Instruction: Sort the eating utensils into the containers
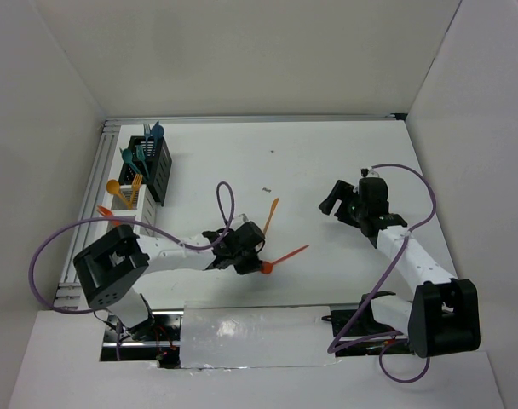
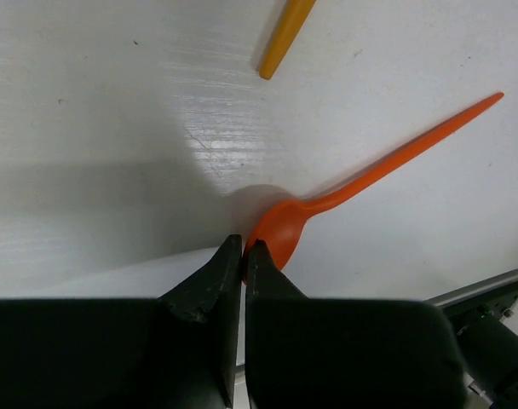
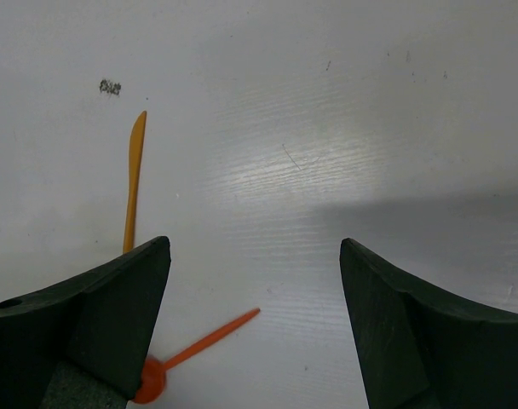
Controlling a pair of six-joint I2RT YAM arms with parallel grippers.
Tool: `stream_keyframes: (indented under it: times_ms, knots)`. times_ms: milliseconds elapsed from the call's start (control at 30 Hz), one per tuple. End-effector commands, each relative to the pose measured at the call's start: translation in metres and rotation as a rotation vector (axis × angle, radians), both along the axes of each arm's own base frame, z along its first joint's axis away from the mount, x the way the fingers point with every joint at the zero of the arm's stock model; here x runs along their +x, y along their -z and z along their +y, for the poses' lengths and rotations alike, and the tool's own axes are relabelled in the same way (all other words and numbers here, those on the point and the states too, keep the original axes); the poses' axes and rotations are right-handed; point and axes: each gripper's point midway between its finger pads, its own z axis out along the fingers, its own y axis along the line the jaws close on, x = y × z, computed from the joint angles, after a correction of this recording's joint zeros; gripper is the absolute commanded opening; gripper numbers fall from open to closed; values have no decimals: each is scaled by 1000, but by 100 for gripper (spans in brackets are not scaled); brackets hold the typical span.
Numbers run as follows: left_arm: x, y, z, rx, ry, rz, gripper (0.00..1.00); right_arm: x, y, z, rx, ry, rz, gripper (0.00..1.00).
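Two orange utensils lie on the worktop [image 1: 327, 153] at mid-frame in the top view: a knife [image 1: 270, 217] and a spoon [image 2: 387, 166]. The left pincer [image 2: 244, 251] is pressed together on the rim of the spoon's bowl (a thin, slick edge). The right pincer [image 3: 252, 247] stands spread and empty. Light, stiff plastic like this may pivot or squirt out; the handle's neck looks a surer hold.

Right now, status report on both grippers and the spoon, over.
Left gripper shut on orange spoon, at the bowl. Right gripper open, empty. Orange knife lies apart, nothing blocking.
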Motion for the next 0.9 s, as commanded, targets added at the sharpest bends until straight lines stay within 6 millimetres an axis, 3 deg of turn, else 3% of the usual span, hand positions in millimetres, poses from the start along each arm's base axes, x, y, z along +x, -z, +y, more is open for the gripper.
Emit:
stream_keyframes:
  times_ms: [0,100,167,200,233,267,300,367,400,433,467,533,567,667,767,867]
  knots:
    - [-5,12,21,58,-5,-19,11,8,-5,-1,-2,-8,-43,86]
    - [9,-13,15,5,74,-114,5,8,-5,-1,-3,-9,-45,86]
    - [28,-47,20,-20,119,-199,3,11,-11,-2,-6,-8,-54,86]
    - [29,-69,16,-18,168,-230,3,11,-11,-2,-8,-9,-56,86]
    - [46,-83,33,59,283,-327,3,13,-15,-2,-7,-10,-65,86]
    - [49,-108,39,58,364,-395,5,16,-20,-3,-6,-7,-76,86]
    - [53,-130,48,138,571,-500,6,16,-19,-2,-9,-10,-75,86]
    - [56,-160,69,136,592,-508,6,24,-31,-4,-7,-2,-87,86]
    - [59,-171,93,187,562,-474,7,26,-34,-4,-2,-3,-84,86]
    - [54,-178,99,214,601,-493,7,30,-44,-4,-2,-3,-90,86]
    - [57,-198,113,214,564,-537,7,33,-46,-7,-11,10,-86,86]
    - [66,-210,146,289,509,-588,7,38,-54,-14,-28,34,-101,87]
    - [59,-227,151,287,520,-661,6,44,-65,-13,-27,34,-126,87]
    - [64,-244,194,437,505,-789,4,56,-80,-22,-49,73,-159,87]
    - [54,-289,229,602,562,-1037,4,70,-93,-27,-52,106,-199,88]
    - [46,-325,247,777,621,-1255,4,85,-100,-28,-48,111,-226,88]
